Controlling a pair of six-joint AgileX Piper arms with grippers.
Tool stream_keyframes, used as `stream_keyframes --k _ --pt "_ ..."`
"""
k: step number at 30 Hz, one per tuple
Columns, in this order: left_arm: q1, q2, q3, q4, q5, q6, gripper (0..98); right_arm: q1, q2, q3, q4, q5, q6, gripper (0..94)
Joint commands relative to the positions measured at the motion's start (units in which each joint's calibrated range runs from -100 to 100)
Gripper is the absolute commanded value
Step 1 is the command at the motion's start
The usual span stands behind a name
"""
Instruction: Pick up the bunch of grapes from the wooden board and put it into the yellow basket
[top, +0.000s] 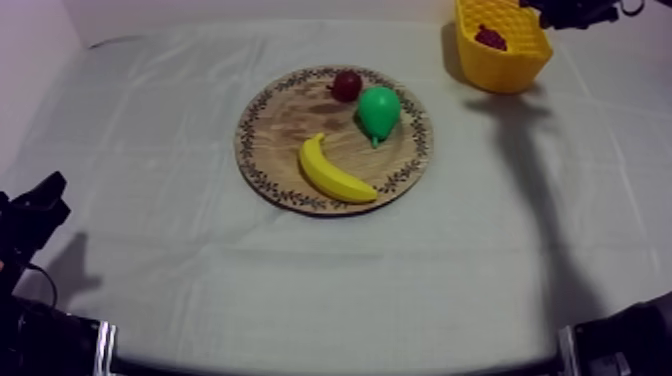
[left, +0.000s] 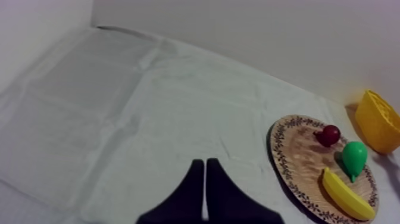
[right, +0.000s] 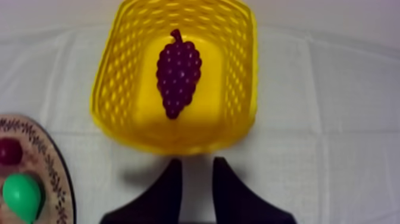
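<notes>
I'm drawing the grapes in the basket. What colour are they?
Dark purple; the bunch of grapes in the yellow basket shows best in the right wrist view.

One wooden board (top: 270, 130) mid-frame, one yellow basket (top: 500, 65) upper right. One banana (top: 335, 172), one pear (top: 380, 108), one small red fruit (top: 347, 85), one bunch of grapes (top: 490, 38).

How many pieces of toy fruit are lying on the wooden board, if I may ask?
3: the small red fruit at the board's far rim, the pear beside it, the banana along the near side. None seems hidden. The bunch of grapes lies in the yellow basket.
</notes>
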Motion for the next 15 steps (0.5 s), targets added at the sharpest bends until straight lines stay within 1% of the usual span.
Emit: stream_keyframes --k 1,3,6,10,15 --pt "0.0 0.0 0.0 0.01 0.0 0.0 0.1 -0.2 -5.7 6.1 -0.6 -0.4 1.5 8.1" --pt "0.0 0.0 0.0 0.01 0.0 0.0 0.1 -0.5 -8.9 9.2 -1.0 -0.5 2.5 4.1" --pt "0.0 0.0 0.0 0.01 0.0 0.0 0.1 -0.8 -13.4 13.6 -1.4 -0.8 3.3 1.6" --pt "0.0 0.0 0.0 0.01 0.0 0.0 0.1 -1.0 -19.7 19.4 -2.1 -1.0 4.2 0.6" --pt "0.0 0.0 0.0 0.01 0.0 0.0 0.1 -0.9 -27.9 27.3 -2.7 -2.9 4.5 0.4"
